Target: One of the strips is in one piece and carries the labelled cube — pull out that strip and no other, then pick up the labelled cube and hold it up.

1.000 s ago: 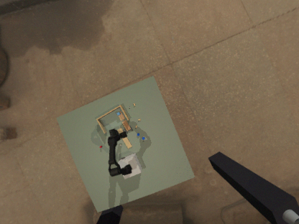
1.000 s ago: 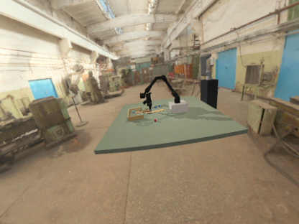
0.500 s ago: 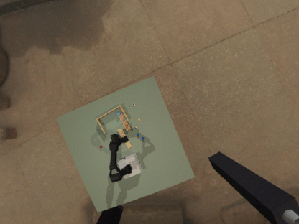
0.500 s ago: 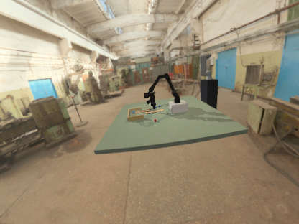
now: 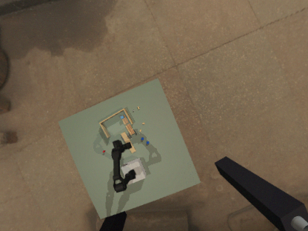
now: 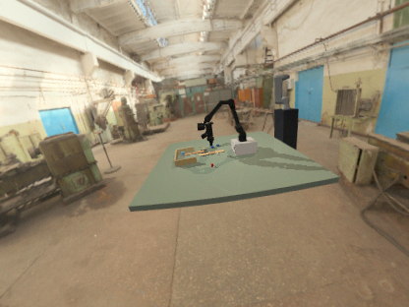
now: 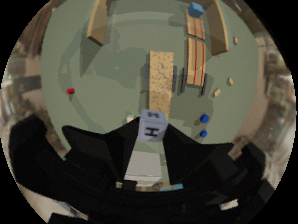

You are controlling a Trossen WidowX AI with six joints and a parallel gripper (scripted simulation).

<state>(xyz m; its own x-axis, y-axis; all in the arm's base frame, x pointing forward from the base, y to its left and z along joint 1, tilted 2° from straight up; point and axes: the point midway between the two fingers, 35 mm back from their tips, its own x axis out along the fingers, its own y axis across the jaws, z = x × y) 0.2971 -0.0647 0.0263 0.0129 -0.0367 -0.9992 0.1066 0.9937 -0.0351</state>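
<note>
Wrist view: labelled cube [image 7: 152,127] between the fingers

A green table [image 5: 166,118] [image 6: 246,182] [image 7: 55,65] carries the whole layout. The black arm [image 5: 116,166] [image 6: 227,102] bends over it, rising from a pale block [image 5: 139,165] [image 6: 244,146] [image 7: 143,167]. Its gripper [image 5: 127,145] [image 6: 211,143] [image 7: 150,121] points down, the fingers partly apart and closed on the light cube marked H. How high the cube sits above the table is hard to tell.

Well apart from the block, a wooden frame [image 5: 112,115] [image 6: 186,161] [image 7: 219,30] stands on the table, with three walls and one open side.

Past the cube in the wrist view lies the speckled strip [image 5: 132,146] [image 7: 161,75], outside the frame, with low dark rails beside it. To its right in that view, a red-lined strip [image 5: 129,129] [image 7: 196,60] lies in two pieces with a gap between them; the farther piece is beside the right-hand wall.

A plain blue cube [image 5: 122,117] [image 6: 183,153] [image 7: 195,9] rests at the far end of that piece. Two small dark-blue pieces [image 5: 142,139] [image 6: 217,146] [image 7: 204,119] lie near each other on the table, right of the held cube in the wrist view. A small red piece [image 5: 104,151] [image 6: 212,165] [image 7: 70,91] lies well apart on the opposite side. Little tan bits [image 5: 143,124] [image 7: 230,81] are scattered beyond the red-lined strip.
</note>
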